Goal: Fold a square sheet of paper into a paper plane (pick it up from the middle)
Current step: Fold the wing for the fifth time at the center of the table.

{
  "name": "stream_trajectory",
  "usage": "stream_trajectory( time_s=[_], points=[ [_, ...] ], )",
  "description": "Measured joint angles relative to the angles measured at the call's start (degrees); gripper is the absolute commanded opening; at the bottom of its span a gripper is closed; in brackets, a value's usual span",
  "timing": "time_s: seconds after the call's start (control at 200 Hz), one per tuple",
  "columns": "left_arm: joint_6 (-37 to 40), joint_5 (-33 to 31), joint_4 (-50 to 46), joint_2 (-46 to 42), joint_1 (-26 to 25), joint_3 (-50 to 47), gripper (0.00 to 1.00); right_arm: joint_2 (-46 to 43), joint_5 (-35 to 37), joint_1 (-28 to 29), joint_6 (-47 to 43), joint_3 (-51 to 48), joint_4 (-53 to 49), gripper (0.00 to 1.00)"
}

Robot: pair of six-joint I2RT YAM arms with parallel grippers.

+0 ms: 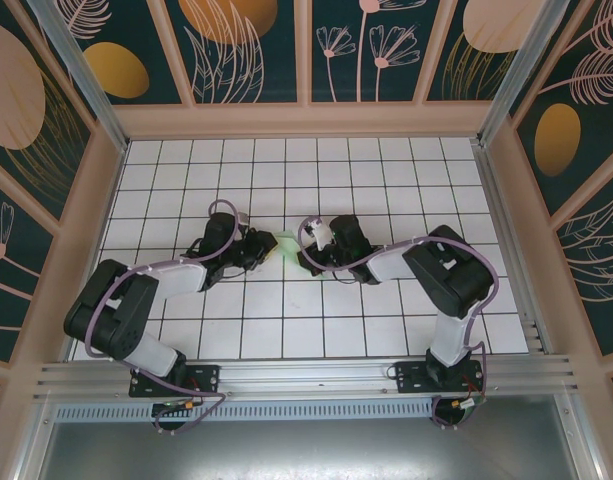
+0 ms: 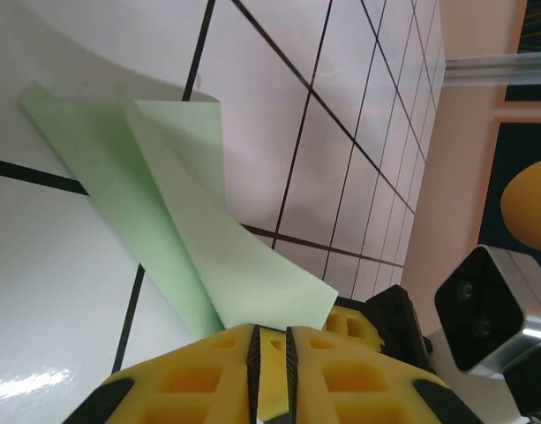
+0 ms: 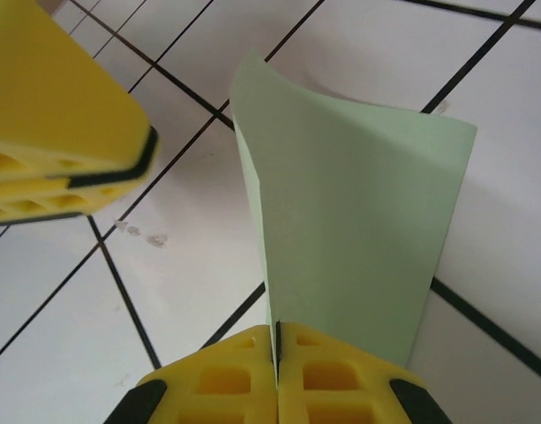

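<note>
Glossy white table [image 1: 286, 330], ruled with black grid lines. At its centre is the square sheet of paper [image 1: 289, 245], thin, matte and mint-green, folded into a creased pointed wedge and held by one of two ribbed yellow grippers. The left gripper [image 2: 270, 340] is part open at one end, and the right gripper [image 3: 276, 331] is clamped tight on the other.

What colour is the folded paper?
Plain pale mint-green paper; best in right wrist view.

One paper [image 1: 289, 246] is counted, pinched by the right claw. Two arms are counted: a left arm [image 1: 136, 300] and a right arm [image 1: 446, 270]. Two claws are counted: the left claw [image 2: 270, 340] and the right claw [image 3: 276, 334]. One table [image 1: 386, 330] is seen beneath them.
</note>
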Motion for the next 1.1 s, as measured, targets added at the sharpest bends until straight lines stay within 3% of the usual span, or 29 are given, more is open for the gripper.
stream_trajectory(
  time_s=[0.921,1.101],
  points=[
    [-1.09,2.29,5.95,8.17,-1.27,0.0,0.11,4.37,-6.23,-1.14,7.8,1.27,-0.44,0.13],
    [-1.27,2.45,7.06,9.88,-1.46,0.24,0.11,4.81,-7.23,-1.29,8.48,1.92,-0.46,0.2]
  ],
)
